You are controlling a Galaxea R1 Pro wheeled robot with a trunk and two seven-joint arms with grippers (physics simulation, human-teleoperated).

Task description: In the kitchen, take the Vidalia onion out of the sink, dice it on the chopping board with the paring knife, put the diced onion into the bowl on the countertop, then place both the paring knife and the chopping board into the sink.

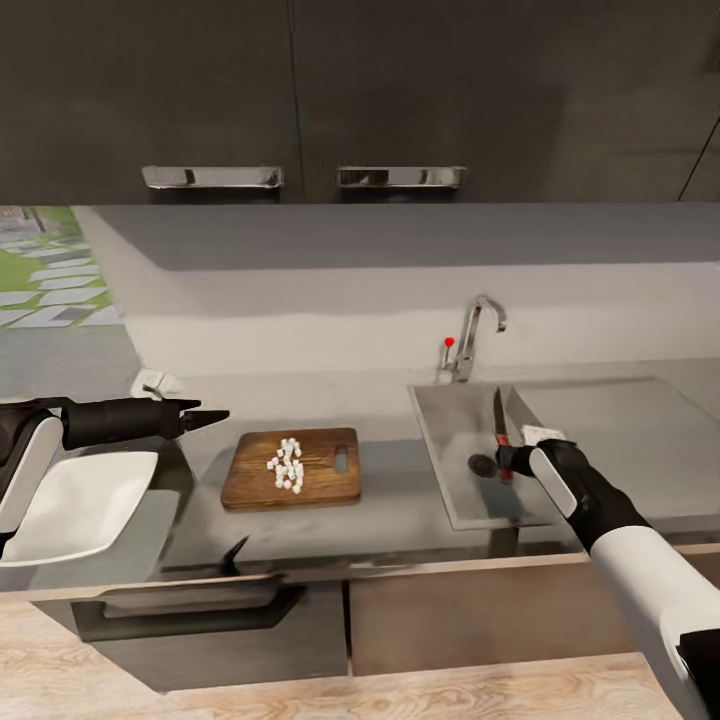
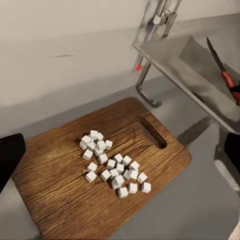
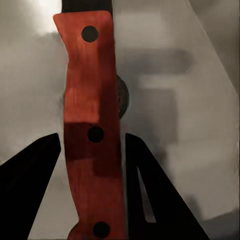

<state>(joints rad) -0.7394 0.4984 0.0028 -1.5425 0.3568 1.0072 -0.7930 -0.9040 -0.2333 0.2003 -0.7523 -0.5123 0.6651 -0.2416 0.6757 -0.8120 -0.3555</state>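
At far left, the bowl (image 1: 75,505) sits on the countertop (image 1: 400,520), and I see nothing in it. My left gripper (image 1: 212,415) hangs above the counter between bowl and board; its fingers are spread wide open with nothing between them.

The chopping board (image 1: 292,468) lies flat, clear of the bowl, handle slot toward the sink. The diced onion (image 1: 287,465) sits in a loose cluster of white cubes mid-board, not yet moved to the bowl.

Further right, the sink (image 1: 450,440) has its drain under the tool. My right gripper (image 1: 506,460) is pinching the paring knife (image 1: 498,420) by its red handle (image 3: 92,125), a finger (image 3: 150,195) on each side, blade pointing toward the back wall over the basin.

Risks, as I judge them:
- Dropping the knife now leaves the dice unserved, so I would have nothing to scrape with and would have to tip the board.
- Tipping a flat board one-handed could spill cubes onto the counter short of the bowl.
- Releasing from height could let the knife bounce or slide against the basin wall.
- The left arm sweeping over the board could scatter the cluster.
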